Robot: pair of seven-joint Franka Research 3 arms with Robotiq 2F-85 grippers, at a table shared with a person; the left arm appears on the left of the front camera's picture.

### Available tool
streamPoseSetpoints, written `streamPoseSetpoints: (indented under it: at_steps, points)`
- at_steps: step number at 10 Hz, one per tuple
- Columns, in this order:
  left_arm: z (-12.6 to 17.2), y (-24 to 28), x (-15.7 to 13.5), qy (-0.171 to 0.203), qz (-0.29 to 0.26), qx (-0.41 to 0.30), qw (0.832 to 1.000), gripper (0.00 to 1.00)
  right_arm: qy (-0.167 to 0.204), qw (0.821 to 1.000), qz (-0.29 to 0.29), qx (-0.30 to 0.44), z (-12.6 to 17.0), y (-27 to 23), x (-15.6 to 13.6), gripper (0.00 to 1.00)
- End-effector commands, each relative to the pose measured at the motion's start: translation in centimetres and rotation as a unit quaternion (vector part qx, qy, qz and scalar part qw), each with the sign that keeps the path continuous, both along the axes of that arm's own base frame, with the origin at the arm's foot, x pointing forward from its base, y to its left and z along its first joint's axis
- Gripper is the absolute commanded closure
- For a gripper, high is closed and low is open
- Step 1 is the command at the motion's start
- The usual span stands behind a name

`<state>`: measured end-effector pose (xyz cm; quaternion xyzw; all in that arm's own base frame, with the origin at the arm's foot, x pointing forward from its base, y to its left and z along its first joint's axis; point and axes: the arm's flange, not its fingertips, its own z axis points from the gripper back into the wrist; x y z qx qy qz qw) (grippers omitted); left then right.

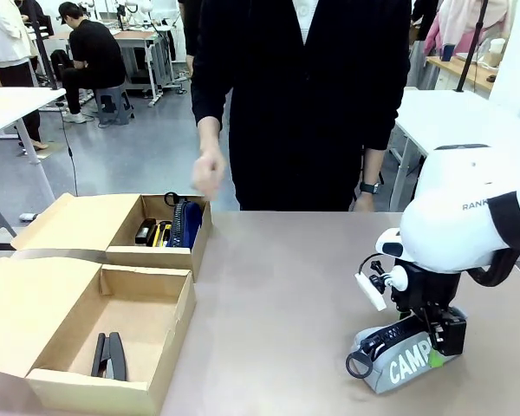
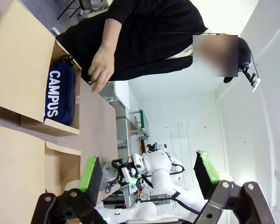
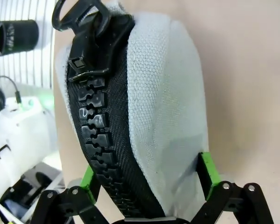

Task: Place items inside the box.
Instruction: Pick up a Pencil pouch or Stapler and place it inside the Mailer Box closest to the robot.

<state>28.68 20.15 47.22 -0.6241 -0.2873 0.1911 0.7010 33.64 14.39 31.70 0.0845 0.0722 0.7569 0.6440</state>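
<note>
The grey "CAMPUS" zip case (image 1: 397, 362) lies on the table at the near right. My right gripper (image 1: 420, 351) comes down on it from above. In the right wrist view the green pads (image 3: 207, 167) press on both sides of the grey case (image 3: 163, 93), beside its black zip. The navy pencil case (image 1: 188, 223) stands inside the far box (image 1: 113, 256), next to a yellow-handled tool (image 1: 164, 232). A black stapler (image 1: 109, 355) lies in the near box (image 1: 95, 381). My left gripper (image 2: 148, 170) is open and holds nothing, looking at the navy case (image 2: 60, 93).
A person in black stands at the far side of the table. One hand (image 1: 208, 178) hangs loosely closed above the far box's right end. The brown tabletop (image 1: 286, 295) stretches between the boxes and my right arm.
</note>
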Motion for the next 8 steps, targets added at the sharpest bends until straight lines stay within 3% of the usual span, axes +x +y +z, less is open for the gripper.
streamPoseSetpoints:
  at_steps: [1, 2, 3, 5, 6, 8]
  points:
    - [-0.1, -0.4, -0.3, -0.013, 0.002, -0.003, 1.000, 0.00, 0.020, 0.999, -0.029, 0.003, -0.2, -1.0, -2.0, 0.57]
    - [-0.1, -0.4, -0.3, -0.013, 0.002, -0.003, 1.000, 0.00, 0.024, 0.999, -0.032, 0.007, 0.0, -1.2, -2.0, 0.59]
    - [-0.1, -0.4, -0.3, -0.013, 0.002, -0.003, 1.000, 0.00, 0.024, 0.999, -0.034, 0.007, 0.1, -1.3, -2.0, 1.00]
    - [-0.1, -0.4, -0.3, -0.013, 0.002, -0.003, 1.000, 0.00, 0.022, 0.999, -0.044, 0.014, 0.5, -1.4, -1.9, 1.00]
    - [-0.1, -0.4, -0.3, -0.013, 0.002, -0.003, 1.000, 0.00, 0.017, 0.998, -0.055, 0.018, 0.8, -1.4, -2.0, 0.86]
    - [-0.1, -0.4, -0.3, -0.013, 0.002, -0.003, 1.000, 0.00, 0.012, 0.997, -0.072, 0.027, 1.2, -1.5, -1.9, 1.00]
